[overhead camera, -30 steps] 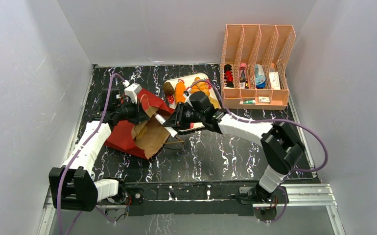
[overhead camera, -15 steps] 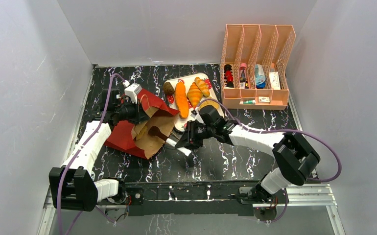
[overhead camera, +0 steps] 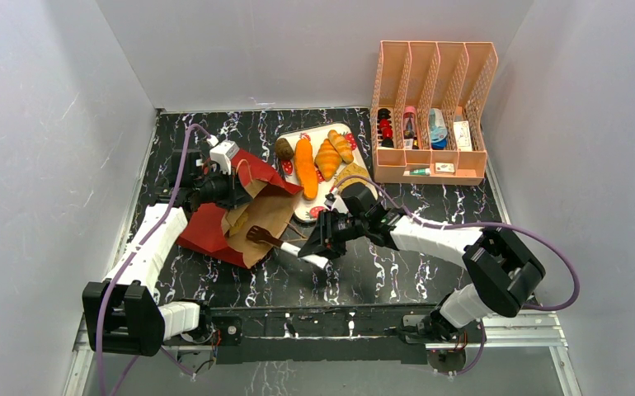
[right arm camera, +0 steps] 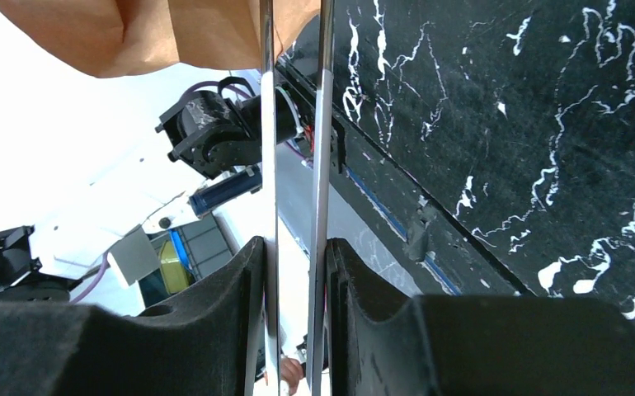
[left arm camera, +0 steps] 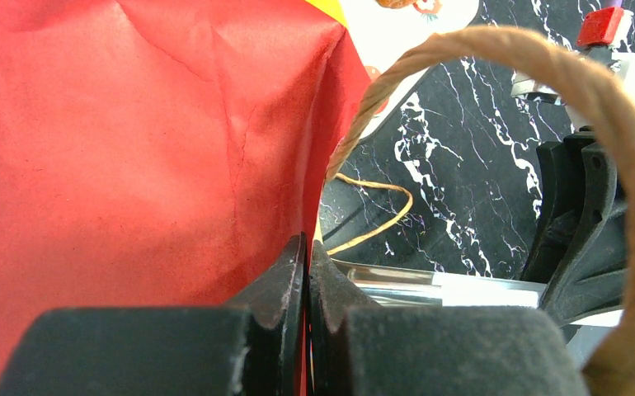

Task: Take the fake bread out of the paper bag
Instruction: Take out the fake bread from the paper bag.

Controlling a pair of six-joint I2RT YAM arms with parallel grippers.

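The paper bag (overhead camera: 252,216) lies on its side at the left, red base away from me and brown mouth facing right. My left gripper (overhead camera: 218,190) is shut on its red edge (left arm camera: 133,140), with a twine handle (left arm camera: 545,66) looped close by. My right gripper (overhead camera: 319,245) is shut on metal tongs (right arm camera: 293,124). The tongs' dark brown tips are at the bag's mouth. A dark roll (overhead camera: 284,148), a baguette (overhead camera: 305,167), two croissants (overhead camera: 328,160) and a tan slice (overhead camera: 352,175) lie on the strawberry-print tray (overhead camera: 312,132).
A peach desk organiser (overhead camera: 434,115) with small items stands at the back right. White walls enclose the black marbled table (overhead camera: 397,272) on three sides. The bag's other twine handle (overhead camera: 293,239) lies on the table under the tongs.
My right gripper swung from beside the tray down to the bag's mouth with the tongs. Their dark brown tips now show, drawn to the bag's opening. The left arm has not moved.
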